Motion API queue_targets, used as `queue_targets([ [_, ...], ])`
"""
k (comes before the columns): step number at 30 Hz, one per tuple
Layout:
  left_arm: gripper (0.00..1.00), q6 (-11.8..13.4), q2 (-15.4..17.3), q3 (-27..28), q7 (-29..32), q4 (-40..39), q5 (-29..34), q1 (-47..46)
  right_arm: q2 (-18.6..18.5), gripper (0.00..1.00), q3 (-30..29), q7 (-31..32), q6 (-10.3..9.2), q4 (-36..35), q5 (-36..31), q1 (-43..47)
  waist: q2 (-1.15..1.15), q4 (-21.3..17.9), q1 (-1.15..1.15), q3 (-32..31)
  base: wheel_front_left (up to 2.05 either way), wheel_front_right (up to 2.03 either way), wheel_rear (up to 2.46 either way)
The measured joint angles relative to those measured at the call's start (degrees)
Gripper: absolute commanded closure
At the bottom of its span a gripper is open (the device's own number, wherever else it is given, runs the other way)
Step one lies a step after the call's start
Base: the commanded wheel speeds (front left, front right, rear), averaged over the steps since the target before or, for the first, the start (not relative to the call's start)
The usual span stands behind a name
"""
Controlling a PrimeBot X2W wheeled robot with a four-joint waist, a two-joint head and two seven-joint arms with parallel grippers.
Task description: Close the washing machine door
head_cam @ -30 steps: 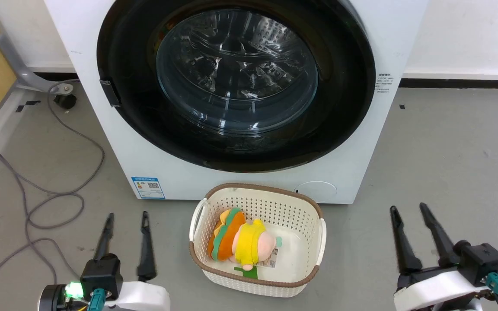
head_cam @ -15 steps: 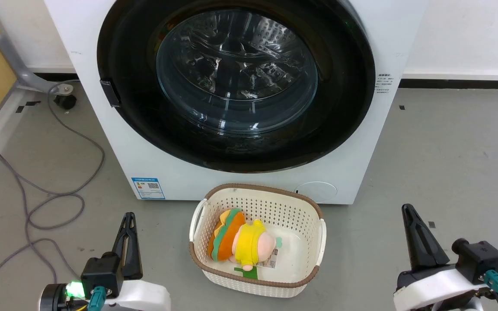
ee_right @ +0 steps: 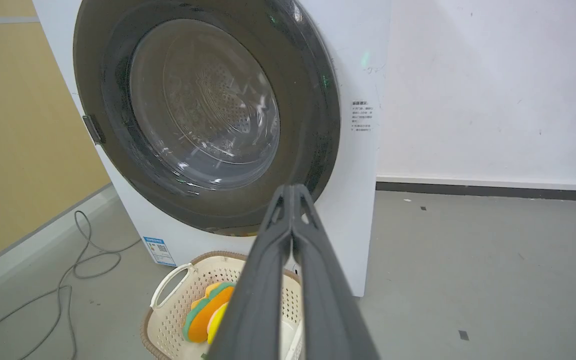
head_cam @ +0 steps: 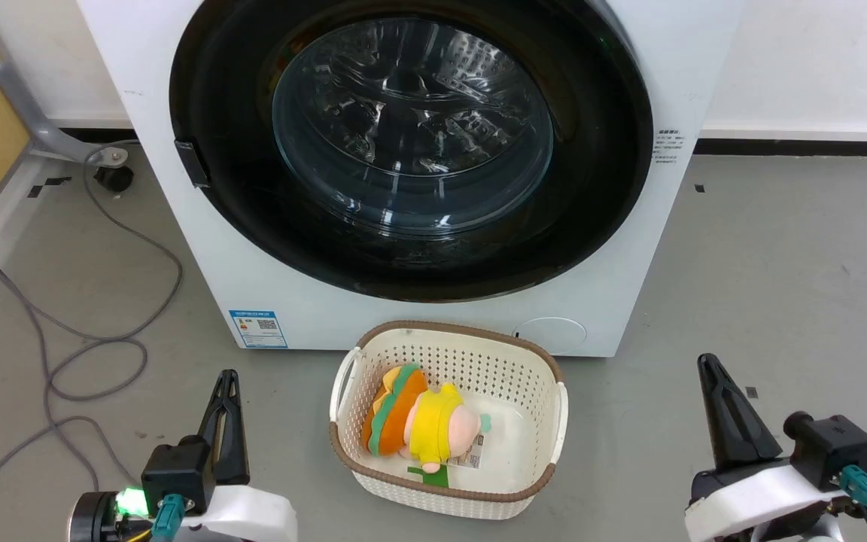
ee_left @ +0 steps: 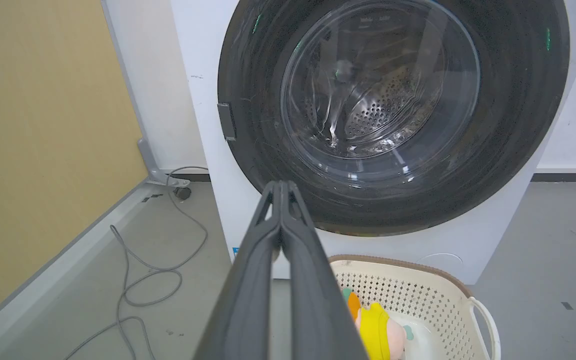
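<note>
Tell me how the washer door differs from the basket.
The door is glossy black around clear glass; the basket is cream, perforated, brown-rimmed. The door stands upright against the washer; the basket sits on the floor, holding a plush toy. The door is much wider than the basket. Both have rounded outlines.

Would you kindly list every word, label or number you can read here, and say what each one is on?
Nothing here is legible enough to quote.
Blue label low on the washing machine: print and a square code, too small.
Dark printed lines right of the washing machine door: too small.
White tag by the plush toy in the basket: blurred.
</note>
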Motion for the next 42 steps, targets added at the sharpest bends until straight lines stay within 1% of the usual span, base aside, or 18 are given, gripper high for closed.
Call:
queue_targets([
  [33, 1.0, -1.64, -0.15, 0.52, 3.59, -1.53, 0.08, 0.0, 0.0, 1.0, -0.01, 3.8, 0.0, -2.63, -2.67, 0.26, 0.0, 0.01, 0.0, -0.26, 0.0, 0.0, 0.0],
  [34, 1.0, -2.01, -0.16, 0.58, 4.11, -1.64, 0.09, 0.0, 0.0, 1.0, -0.03, 4.12, 0.0, -2.87, -2.69, 0.31, 0.0, 0.01, 0.0, -0.28, 0.0, 0.0, 0.0],
  [42, 1.0, -2.48, -0.18, 0.69, 5.09, -1.94, 0.1, 0.0, 0.0, 1.0, -0.02, 5.1, 0.0, -3.43, -3.23, 0.55, 0.0, 0.01, 0.0, -0.34, 0.0, 0.0, 0.0],
])
